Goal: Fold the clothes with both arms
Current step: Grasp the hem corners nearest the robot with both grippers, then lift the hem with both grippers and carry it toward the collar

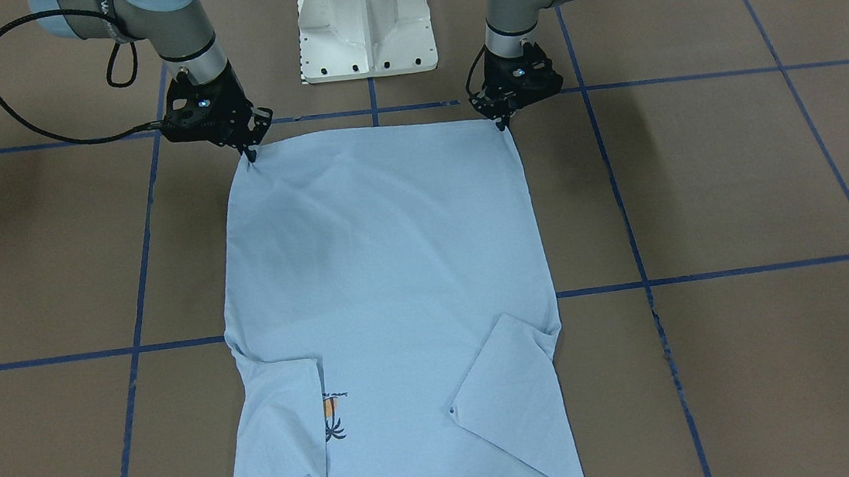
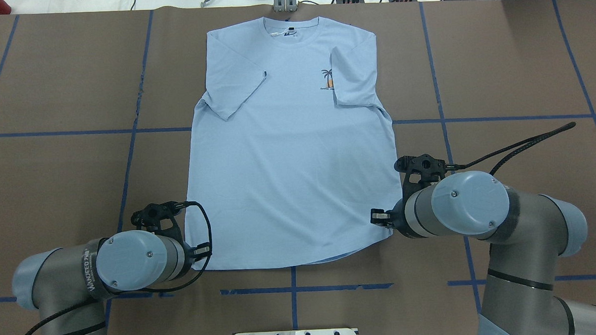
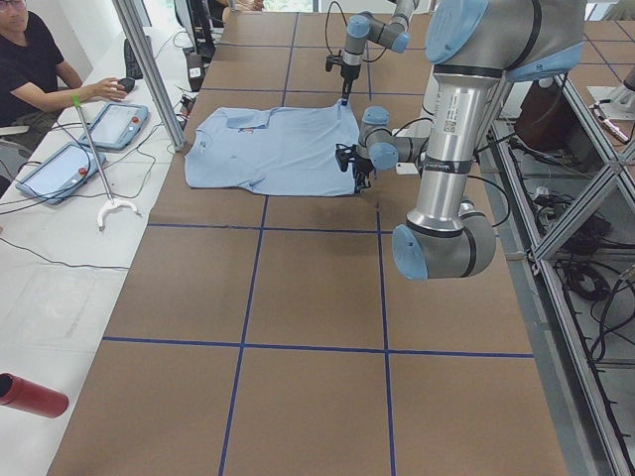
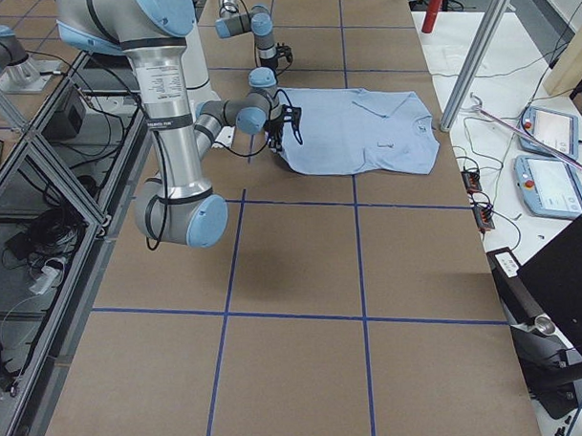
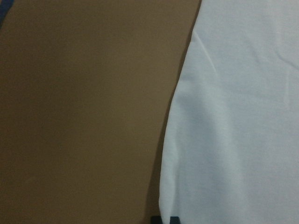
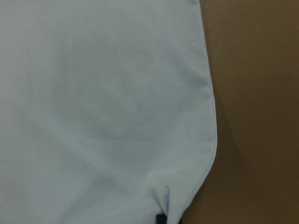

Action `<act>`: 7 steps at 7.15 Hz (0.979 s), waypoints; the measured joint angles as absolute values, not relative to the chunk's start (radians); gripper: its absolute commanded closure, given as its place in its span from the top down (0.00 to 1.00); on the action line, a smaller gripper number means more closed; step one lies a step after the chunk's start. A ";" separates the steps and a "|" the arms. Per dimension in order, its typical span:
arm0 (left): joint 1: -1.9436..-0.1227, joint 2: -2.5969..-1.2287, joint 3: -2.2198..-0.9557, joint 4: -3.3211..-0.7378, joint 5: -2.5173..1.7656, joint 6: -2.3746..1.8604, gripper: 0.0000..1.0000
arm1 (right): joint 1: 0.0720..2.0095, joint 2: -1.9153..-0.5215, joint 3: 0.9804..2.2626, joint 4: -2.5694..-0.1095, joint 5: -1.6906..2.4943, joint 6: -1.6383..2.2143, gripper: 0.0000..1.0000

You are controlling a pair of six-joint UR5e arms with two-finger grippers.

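Front-facing view: pale blue T-shirt [image 1: 389, 273] flat on brown table [image 1: 739, 185], sleeves folded inward. Right gripper [image 1: 251, 155] pinches one puckered hem corner; left gripper [image 1: 503, 123] is closed on the other. Overhead view: palm print [image 2: 328, 79] partly under a sleeve.

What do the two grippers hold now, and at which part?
Each pinches the light-blue T-shirt at a bottom hem corner: the right gripper where the fabric puckers, the left gripper at the other corner.
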State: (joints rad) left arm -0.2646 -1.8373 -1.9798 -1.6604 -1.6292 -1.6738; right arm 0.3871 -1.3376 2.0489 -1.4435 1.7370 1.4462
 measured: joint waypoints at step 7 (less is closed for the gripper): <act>-0.159 -1.841 -2.295 -1.504 -1.638 -1.671 0.00 | 0.399 -1.475 2.261 -1.452 2.013 1.448 0.00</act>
